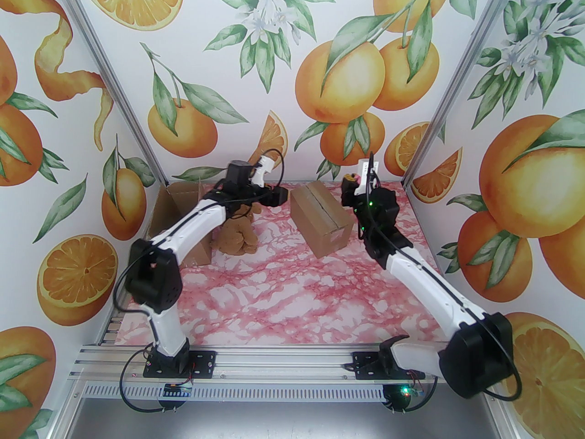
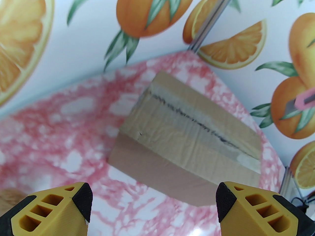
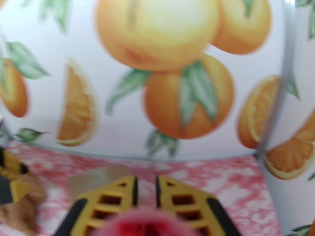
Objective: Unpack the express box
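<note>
Hovering over the far part of the surface, the left hand [image 2: 153, 198] has its yellow, black-padded fingers [image 2: 82, 199] spread wide apart with nothing between them. It points right, toward a taped box [image 2: 187, 141] that lies just beyond the fingertips without touching them. Seen from above, this left hand [image 1: 279, 197] sits just left of the taped box [image 1: 320, 220], which rests closed on the surface, angled from far left to near right. Pale tape covers its top, and a dark, ragged line runs along the middle of the tape.

The right hand [image 1: 351, 182] is raised near the box's far right corner. In its own wrist view, the right hand [image 3: 146, 181] has its fingers drawn almost together, gripping a pink cutter [image 3: 147, 221] that blurs close to the lens. The left wrist view shows the pink cutter [image 2: 301, 102] at the right edge, its grey blade angled down and left.

A brown plush toy [image 1: 235, 238] lies under the left arm, beside an open box [image 1: 183, 206] in the far left corner. The surface [image 1: 297, 300] is pink and white marble, and walls printed with oranges [image 1: 292, 62] stand on three sides.
</note>
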